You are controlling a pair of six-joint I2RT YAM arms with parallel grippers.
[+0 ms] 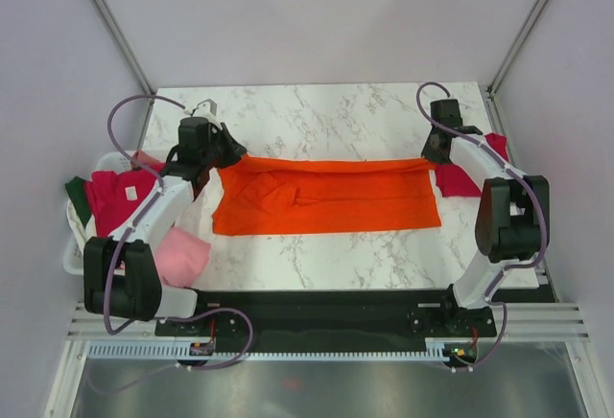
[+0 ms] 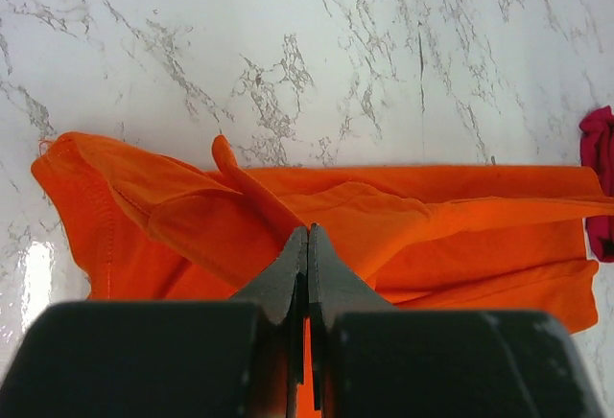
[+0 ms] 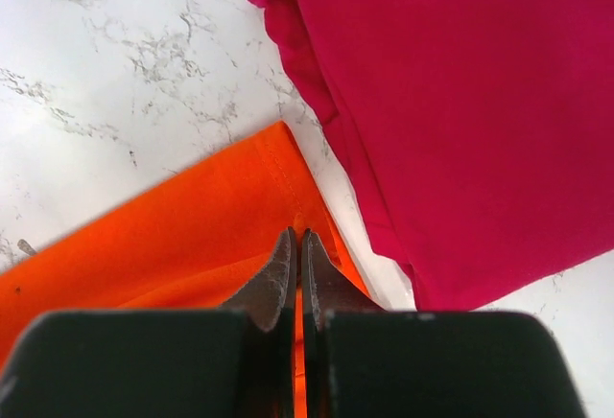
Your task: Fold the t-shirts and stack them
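My left gripper (image 2: 307, 236) and right gripper (image 3: 295, 238) are each pinched shut on an end of the orange tee (image 1: 326, 199), which lies stretched between them across the middle of the table (image 1: 317, 111), its right end just beside the red tee (image 3: 460, 102).

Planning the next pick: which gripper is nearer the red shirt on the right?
Right. The right gripper is beside the red shirt; the left gripper grips the orange shirt's far end.

The crimson t-shirt (image 3: 460, 102) is cut off by the right wrist view's edges.
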